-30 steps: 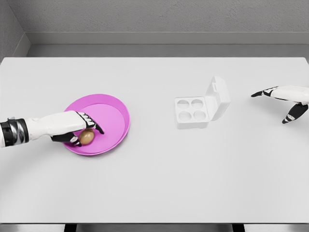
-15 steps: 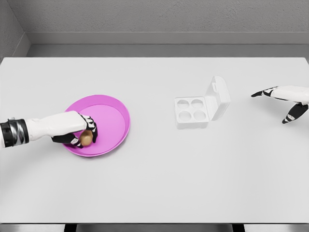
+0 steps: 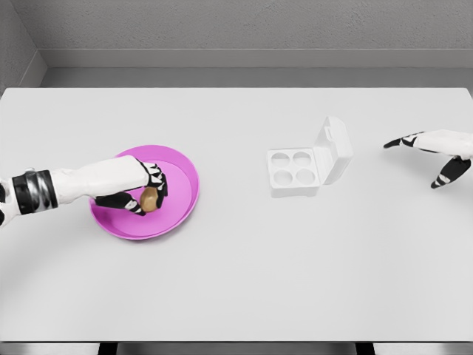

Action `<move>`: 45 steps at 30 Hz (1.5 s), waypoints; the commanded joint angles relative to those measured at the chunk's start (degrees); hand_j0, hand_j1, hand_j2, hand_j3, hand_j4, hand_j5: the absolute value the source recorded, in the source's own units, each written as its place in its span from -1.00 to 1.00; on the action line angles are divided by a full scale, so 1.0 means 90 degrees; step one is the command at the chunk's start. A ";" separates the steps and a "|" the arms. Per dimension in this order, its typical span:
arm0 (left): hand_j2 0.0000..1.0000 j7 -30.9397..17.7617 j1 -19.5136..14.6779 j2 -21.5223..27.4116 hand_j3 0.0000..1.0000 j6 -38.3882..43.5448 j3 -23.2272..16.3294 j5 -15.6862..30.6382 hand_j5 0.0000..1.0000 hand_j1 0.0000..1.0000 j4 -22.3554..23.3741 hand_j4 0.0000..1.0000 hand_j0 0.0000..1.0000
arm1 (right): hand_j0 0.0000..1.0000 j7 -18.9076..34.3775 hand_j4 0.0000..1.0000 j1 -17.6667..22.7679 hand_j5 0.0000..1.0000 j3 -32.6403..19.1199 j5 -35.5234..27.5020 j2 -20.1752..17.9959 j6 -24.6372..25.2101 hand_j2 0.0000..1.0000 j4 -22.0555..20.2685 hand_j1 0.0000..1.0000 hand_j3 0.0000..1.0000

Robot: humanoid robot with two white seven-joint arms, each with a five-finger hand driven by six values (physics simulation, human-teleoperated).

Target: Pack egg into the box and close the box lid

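Your left hand (image 3: 140,191) has its fingers curled around the egg (image 3: 149,199) over the pink plate (image 3: 181,174) near the table's (image 3: 236,281) left edge, while the box (image 3: 309,164) waits mid-table, lid up for loading, and your right hand (image 3: 436,151) hovers slack-fingered, empty, at the right edge.

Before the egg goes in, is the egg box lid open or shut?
Open. The egg box shows all four empty cups, and its lid stands tilted up on the right side.
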 commanded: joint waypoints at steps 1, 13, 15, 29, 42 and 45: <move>-0.36 0.0001 0.0000 -0.0125 -0.36 0.0020 -0.0009 0.0163 -0.36 -0.36 -0.0006 -0.36 -0.36 | 1.00 -0.0002 1.00 0.0000 1.00 -0.0007 -0.0035 -0.0007 0.0015 1.00 -0.0008 1.00 1.00; -0.38 0.0001 -0.0020 -0.0477 -0.38 0.0020 -0.0009 0.0690 -0.38 -0.38 0.0004 -0.38 -0.38 | 1.00 -0.0002 1.00 -0.0029 1.00 0.0003 -0.0035 -0.0095 0.0015 1.00 0.0031 1.00 1.00; -0.38 0.0001 -0.0049 -0.0506 -0.38 0.0020 0.0001 0.0690 -0.38 -0.38 0.0004 -0.38 -0.38 | 1.00 -0.0002 1.00 -0.0039 1.00 0.0003 -0.0035 -0.0095 0.0015 1.00 0.0031 1.00 1.00; -0.39 0.0001 -0.0332 -0.1073 -0.39 0.0020 -0.0058 0.0632 -0.39 -0.39 0.0111 -0.39 -0.39 | 1.00 -0.0002 1.00 -0.0068 1.00 -0.0007 -0.0035 -0.0124 0.0015 1.00 0.0021 1.00 1.00; -0.39 0.0001 -0.0576 -0.1668 -0.39 0.0020 -0.0068 0.0710 -0.39 -0.39 0.0531 -0.39 -0.39 | 1.00 -0.0002 1.00 -0.0068 1.00 0.0003 -0.0035 -0.0144 0.0015 1.00 -0.0018 1.00 1.00; -0.39 0.0001 -0.0644 -0.1815 -0.39 0.0020 -0.0068 0.0730 -0.39 -0.39 0.0590 -0.39 -0.39 | 1.00 -0.0002 1.00 -0.0068 1.00 0.0003 -0.0035 -0.0144 0.0015 1.00 -0.0018 1.00 1.00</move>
